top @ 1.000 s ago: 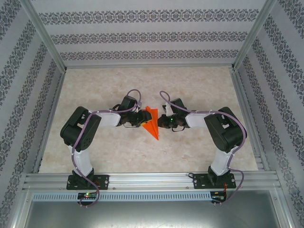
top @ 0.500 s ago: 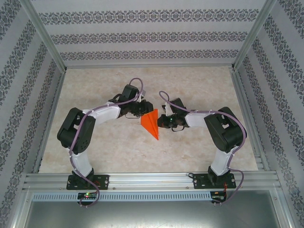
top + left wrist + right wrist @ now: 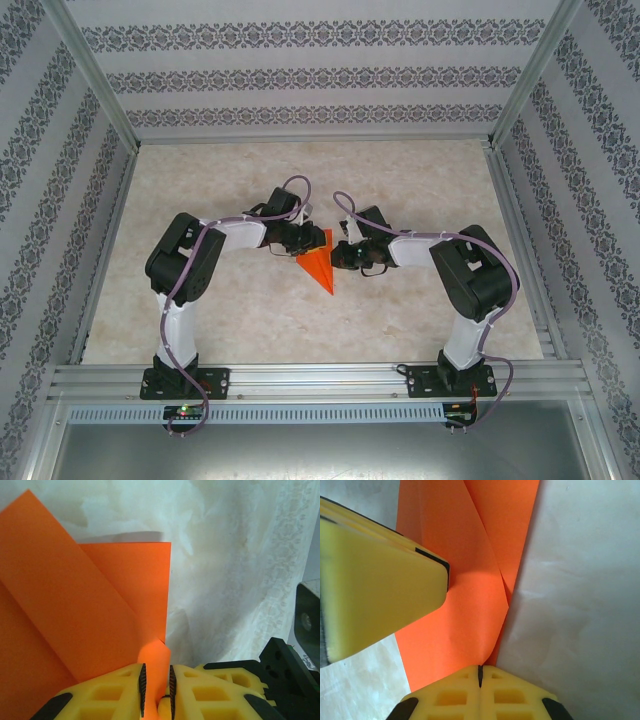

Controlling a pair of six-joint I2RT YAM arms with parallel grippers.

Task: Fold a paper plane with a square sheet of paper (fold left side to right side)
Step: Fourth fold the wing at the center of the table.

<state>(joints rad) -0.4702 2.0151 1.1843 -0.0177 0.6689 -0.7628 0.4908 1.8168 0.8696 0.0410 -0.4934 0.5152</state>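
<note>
Top external is showing the paper (image 3: 318,266) lying in the middle of the surface (image 3: 220,170), folded into a narrow orange wedge. Its point is aiming toward the near edge and its wide end toward the far side. The left claw (image 3: 305,241) is sitting over the wedge's far left part. The right claw (image 3: 339,256) is meeting its right edge, so the paper is lying between the two.

In the left wrist view the paper (image 3: 75,605) is spreading across the left half, with overlapping layers and diagonal creases. The pale surface (image 3: 240,555) is lying to its right. The left claw (image 3: 156,690) is part open, with a bit of the paper showing between its black pads (image 3: 142,687).

In the right wrist view the paper (image 3: 470,610) is running from the top down toward the right claw (image 3: 480,674). That claw's yellow fingers are pressed together with no gap at the seam, their tips touching the paper's narrowing end. Whether any paper is caught between them cannot be told. One finger (image 3: 380,595) of the left claw is reaching in from the left over the paper, shading it.
</note>
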